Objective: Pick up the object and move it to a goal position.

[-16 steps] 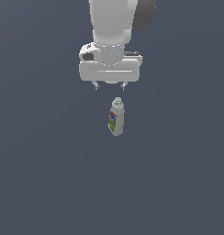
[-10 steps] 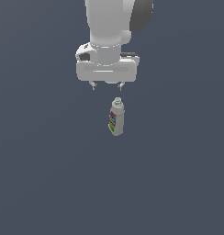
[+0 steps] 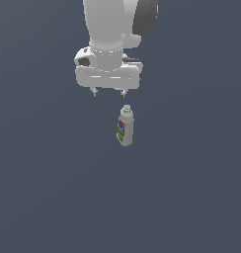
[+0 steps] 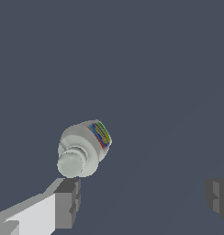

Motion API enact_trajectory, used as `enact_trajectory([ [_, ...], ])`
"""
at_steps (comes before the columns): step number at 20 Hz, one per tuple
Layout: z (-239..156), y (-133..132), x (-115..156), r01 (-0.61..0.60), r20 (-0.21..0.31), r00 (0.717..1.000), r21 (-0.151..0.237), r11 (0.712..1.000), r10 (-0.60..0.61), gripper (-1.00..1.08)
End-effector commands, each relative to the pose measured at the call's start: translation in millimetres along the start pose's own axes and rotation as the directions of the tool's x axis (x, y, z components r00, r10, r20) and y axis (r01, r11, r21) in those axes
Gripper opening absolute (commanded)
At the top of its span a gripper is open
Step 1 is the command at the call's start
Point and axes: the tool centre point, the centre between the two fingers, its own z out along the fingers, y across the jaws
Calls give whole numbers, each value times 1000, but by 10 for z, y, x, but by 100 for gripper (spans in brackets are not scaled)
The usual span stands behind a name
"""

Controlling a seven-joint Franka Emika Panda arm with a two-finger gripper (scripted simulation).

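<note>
Nothing grasped yet: gripper (image 3: pixel 109 92) up above the dark floor (image 3: pixel 191 188) with fingers spread wide and empty, bottle (image 3: pixel 125 126) standing free just below and off toward the exterior view's right, so descent, alignment, closing, lift and carry all remaining.

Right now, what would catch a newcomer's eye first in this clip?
First, the big white arm with its pincer hanging open near the top of the exterior view, fingers spread wide and holding nothing. Next, the small off-white bottle with its colourful label, standing alone on the plain dark surface just below the pincer and towards the exterior view's right. The wrist view shows the round cap from above, close to one finger rather than centred between them.
</note>
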Motion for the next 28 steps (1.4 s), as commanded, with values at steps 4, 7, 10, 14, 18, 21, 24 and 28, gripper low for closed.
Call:
enact_trajectory([
  [4,42,-71,-5,56,-2,998,2,998,-56,100],
  [7,81,-139,-10,109,-4,994,3,994,-109,100],
  [10,130,-224,-19,175,-7,985,5,985,-175,100],
  [14,208,-360,-37,280,-12,960,7,960,-280,100],
  [18,271,-470,-55,363,-16,932,8,932,-363,100],
  [21,306,-530,-67,408,-19,913,9,913,-408,100],
  [24,329,-571,-75,438,-21,899,9,899,-437,100],
  [28,344,-596,-81,456,-22,890,9,890,-456,100],
])
